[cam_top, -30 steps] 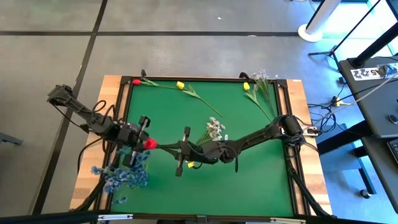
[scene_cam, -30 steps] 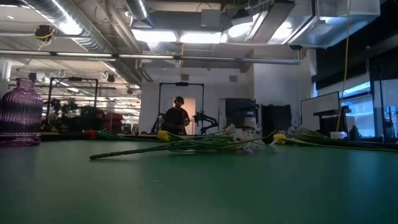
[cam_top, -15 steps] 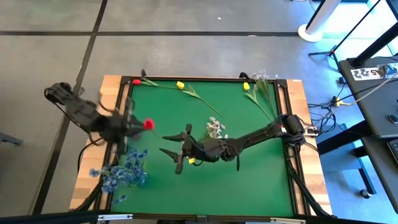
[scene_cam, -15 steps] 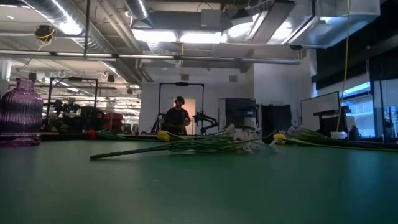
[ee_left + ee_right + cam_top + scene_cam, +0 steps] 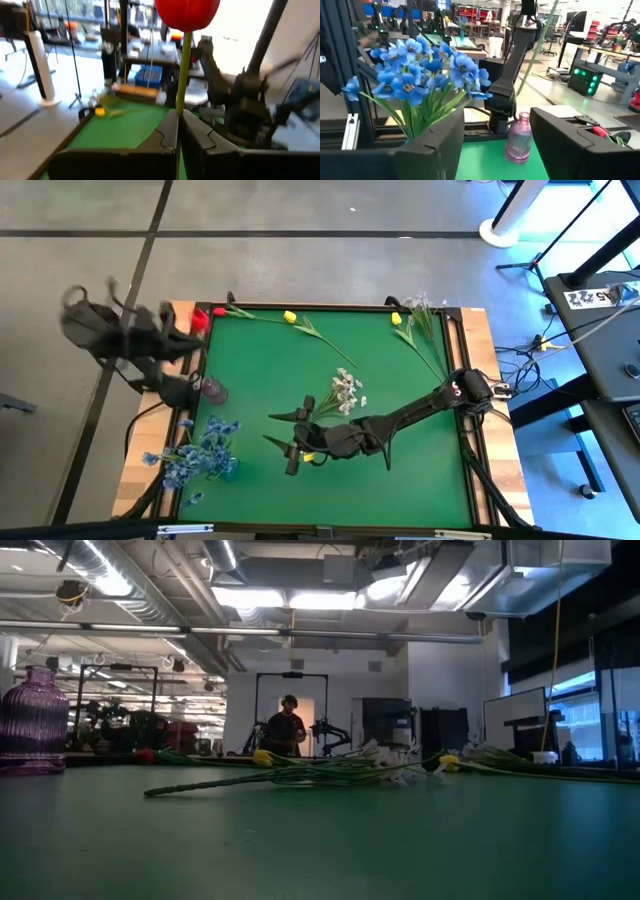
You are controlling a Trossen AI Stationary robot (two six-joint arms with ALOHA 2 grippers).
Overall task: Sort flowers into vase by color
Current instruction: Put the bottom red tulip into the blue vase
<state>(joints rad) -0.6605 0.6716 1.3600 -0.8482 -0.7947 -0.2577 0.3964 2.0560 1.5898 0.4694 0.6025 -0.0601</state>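
Note:
My left gripper [image 5: 178,114] is raised above the table's far left corner [image 5: 183,332], shut on a red tulip [image 5: 187,12]. The empty pink ribbed vase [image 5: 213,390] stands on the green mat near the left edge and also shows in the right wrist view as the vase [image 5: 519,145]. A bunch of blue flowers [image 5: 200,455] stands upright at the near left. My right gripper [image 5: 275,429] hovers open left of the table's middle, holding nothing. A white blossom cluster [image 5: 345,390] lies beside it. My left gripper pinches the tulip's green stem [image 5: 180,102] between its two fingers, some way below the red head. The stem stands upright across the fingertips and the head stands above them. The tulip is lifted clear of the table; its lower stem is hidden behind the fingers.
Along the far edge lie a red tulip [image 5: 219,311], two yellow tulips [image 5: 289,316] [image 5: 396,319] and pale blossoms [image 5: 420,305]. A small yellow piece [image 5: 308,457] lies under my right arm. A black frame rims the mat [image 5: 400,480]. A person stands far behind the table [image 5: 287,730].
My right gripper has opened and let go of the red tulip's stem, then drawn slightly toward the near edge. My left gripper, still shut on the tulip, has carried it up and toward the table's far left corner, turning as it went.

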